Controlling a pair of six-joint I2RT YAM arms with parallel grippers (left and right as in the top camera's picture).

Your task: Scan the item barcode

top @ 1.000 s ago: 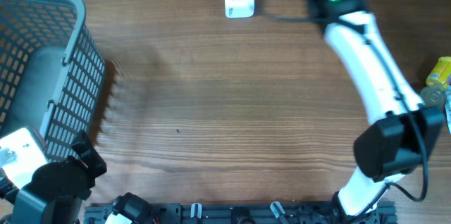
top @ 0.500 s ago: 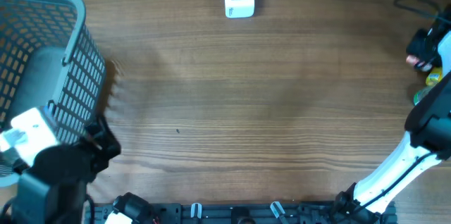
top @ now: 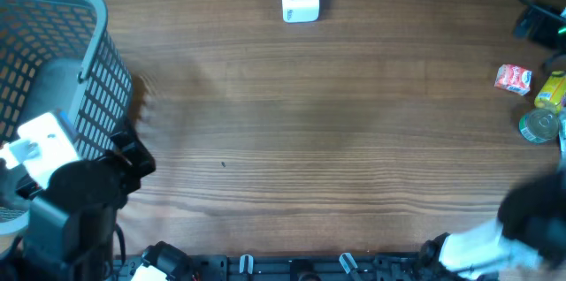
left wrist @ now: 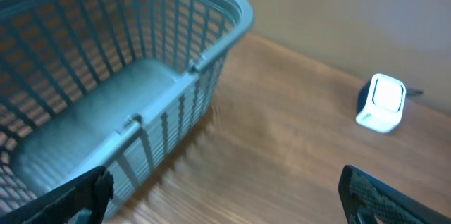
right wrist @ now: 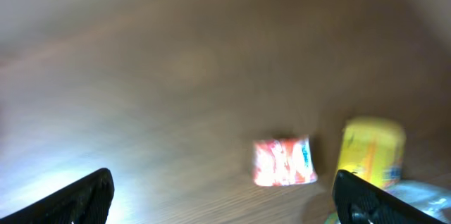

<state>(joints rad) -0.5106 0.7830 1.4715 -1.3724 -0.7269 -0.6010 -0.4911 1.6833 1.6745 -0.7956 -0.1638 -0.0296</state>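
Obs: right gripper (right wrist: 222, 194) spread wide, nothing in it; left gripper (left wrist: 224, 185) likewise spread and empty. The red packet (right wrist: 284, 161) lies on the table (top: 354, 140) just ahead of the right gripper, with a yellow pack (right wrist: 372, 153) close beside it. Risk: a descent there could nudge the yellow pack, or a pinch could cover the barcode (its face is unreadable, view blurred). The scanner (left wrist: 381, 102) sits well ahead-right of the left gripper. The basket (left wrist: 218, 48) stands ahead-left of it, seemingly empty.
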